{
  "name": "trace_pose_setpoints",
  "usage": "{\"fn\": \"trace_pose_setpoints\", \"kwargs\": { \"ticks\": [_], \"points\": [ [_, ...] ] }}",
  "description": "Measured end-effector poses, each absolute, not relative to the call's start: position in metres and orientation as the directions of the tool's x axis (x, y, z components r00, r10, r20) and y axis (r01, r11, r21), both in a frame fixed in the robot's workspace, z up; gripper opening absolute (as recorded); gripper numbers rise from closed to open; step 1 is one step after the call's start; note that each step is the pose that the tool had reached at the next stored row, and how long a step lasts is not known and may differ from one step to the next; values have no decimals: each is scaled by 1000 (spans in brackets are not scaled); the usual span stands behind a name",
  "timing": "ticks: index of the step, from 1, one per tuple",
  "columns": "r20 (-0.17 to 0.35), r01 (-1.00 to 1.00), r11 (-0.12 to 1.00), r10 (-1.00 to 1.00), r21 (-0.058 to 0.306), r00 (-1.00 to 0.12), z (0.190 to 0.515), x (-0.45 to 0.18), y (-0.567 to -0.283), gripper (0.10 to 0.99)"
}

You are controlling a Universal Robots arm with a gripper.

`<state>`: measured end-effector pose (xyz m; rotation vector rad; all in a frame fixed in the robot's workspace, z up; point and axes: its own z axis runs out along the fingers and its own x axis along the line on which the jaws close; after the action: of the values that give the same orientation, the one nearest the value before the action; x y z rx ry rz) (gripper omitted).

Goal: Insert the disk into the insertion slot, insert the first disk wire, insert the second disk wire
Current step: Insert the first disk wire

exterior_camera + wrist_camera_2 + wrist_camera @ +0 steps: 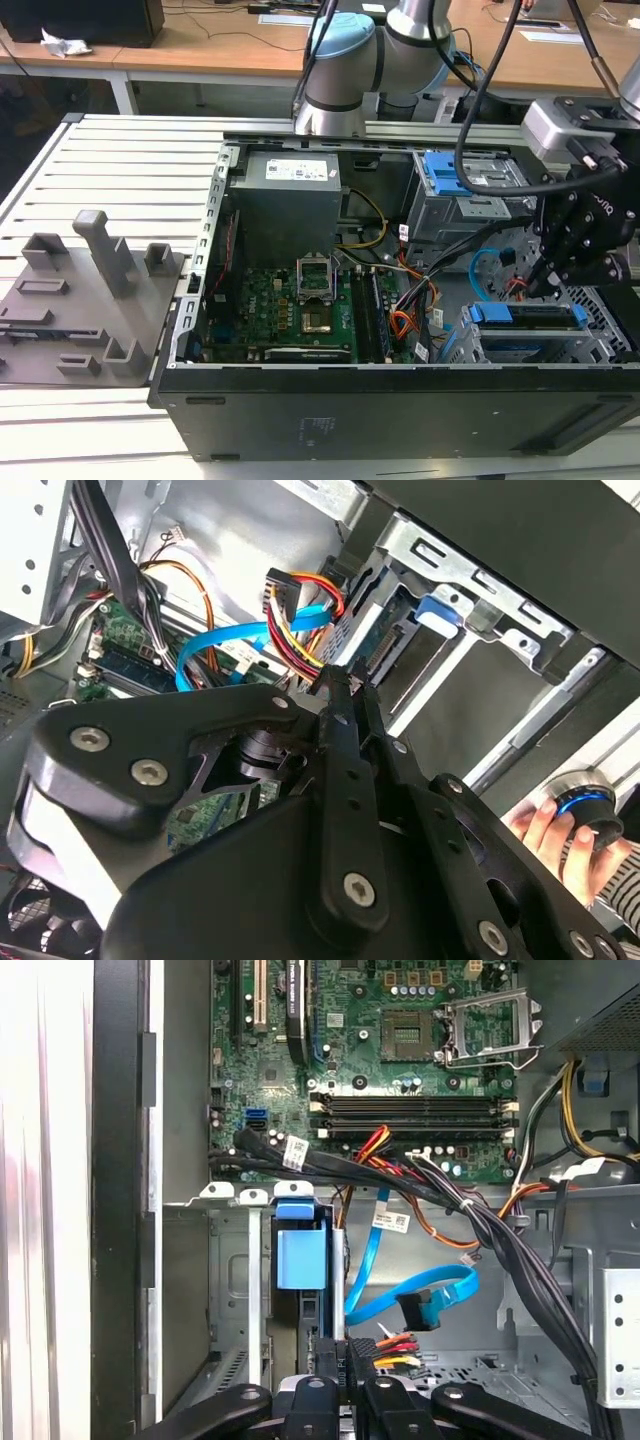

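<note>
The disk, in a blue carrier (525, 318) (300, 1255), sits inside the insertion slot, a grey metal bay (605, 340) (232, 1280) at the case's front corner. My gripper (552, 278) (345, 680) (345, 1355) hangs over the disk's end with its fingers close together. Red, yellow and black wires of one disk wire (395, 1345) (300, 615) run straight into the fingertips. The other disk wire, a blue flat cable (455, 1285) (215, 640), lies loose beside it, and its black plug (420, 1310) hangs free.
A thick black cable bundle (500, 1240) crosses above the bay. The motherboard (290, 300), power supply (290, 200) and a boxy cage with blue tabs (455, 185) fill the case. A grey fixture plate (80, 300) lies at the exterior view's left. A person's hand (545, 830) rests on a knob.
</note>
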<state>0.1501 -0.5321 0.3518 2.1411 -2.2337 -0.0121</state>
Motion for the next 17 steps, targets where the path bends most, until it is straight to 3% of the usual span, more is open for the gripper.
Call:
{"fn": "trace_pose_setpoints", "kwargs": {
  "ticks": [17],
  "points": [
    [29, -998, 42, -999, 39, -41, 347, 160, -541, 165]
  ]
}}
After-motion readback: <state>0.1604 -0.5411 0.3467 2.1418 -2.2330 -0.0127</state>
